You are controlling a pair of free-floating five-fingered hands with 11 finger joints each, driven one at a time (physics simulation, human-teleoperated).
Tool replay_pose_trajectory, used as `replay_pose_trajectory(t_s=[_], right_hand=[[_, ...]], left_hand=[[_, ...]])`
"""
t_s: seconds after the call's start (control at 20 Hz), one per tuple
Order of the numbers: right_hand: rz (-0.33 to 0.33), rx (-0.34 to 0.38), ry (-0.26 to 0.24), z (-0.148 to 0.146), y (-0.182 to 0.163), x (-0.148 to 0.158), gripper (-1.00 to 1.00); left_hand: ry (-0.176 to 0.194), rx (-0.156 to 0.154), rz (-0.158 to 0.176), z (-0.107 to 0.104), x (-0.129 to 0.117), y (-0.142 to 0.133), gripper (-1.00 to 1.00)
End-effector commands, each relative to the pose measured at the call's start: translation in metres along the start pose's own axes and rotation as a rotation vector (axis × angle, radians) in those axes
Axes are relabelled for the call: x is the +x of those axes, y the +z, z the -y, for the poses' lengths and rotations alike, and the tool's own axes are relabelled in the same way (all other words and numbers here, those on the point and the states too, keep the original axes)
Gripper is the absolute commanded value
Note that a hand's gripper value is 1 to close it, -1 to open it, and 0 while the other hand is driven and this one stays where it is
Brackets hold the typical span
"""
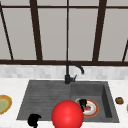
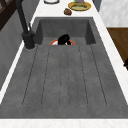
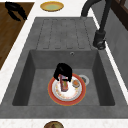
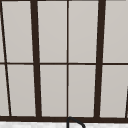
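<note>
The work in hand looks like a grasp inside the sink basin: the right hand (image 3: 63, 71) hangs low over the red-rimmed plate (image 3: 56, 96) that lies on the basin floor, and in the right side view its fingers curl down round the upper end of a small red can (image 3: 64, 85) lying on the plate — so I judge the hold is being made or has just been made, and the can has not left the plate. In the front view the same hand (image 1: 82, 103) shows as a dark shape over the plate's left part, and in the left side view it (image 2: 64, 39) rises just above the basin's near wall. Just beside the can on the plate sits a small brownish item (image 3: 76, 83), too small to name; it is close to the hand but apart from it. If a lift follows, it calls for a firm pinch and a straight rise — enough to clear the basin wall without nudging that small item or dragging the plate. The left hand (image 1: 34, 120) floats idle at the front edge of the drainboard, its fingers curled and holding nothing; in the right side view it (image 3: 15, 11) hangs off the desk over the wooden floor. A large red ball (image 1: 67, 114) shows only in the front view, near the camera, a yellow-rimmed plate (image 1: 5, 105) rests on the desk at the left, and the black faucet (image 1: 71, 71) stands behind the basin.
</note>
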Motion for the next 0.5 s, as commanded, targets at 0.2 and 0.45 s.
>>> replay_pose_trajectory(t_s=[0.2, 0.45], right_hand=[[-0.028, -0.001, 0.055, 0.025, 0.016, -0.001, -1.0], [0.0, 0.022, 0.046, 0.049, 0.034, -0.015, -1.0]], left_hand=[[0.0, 0.0, 0.0, 0.0, 0.0, 0.0, 0.0], [0.0, 0.0, 0.0, 0.0, 0.0, 0.0, 0.0]])
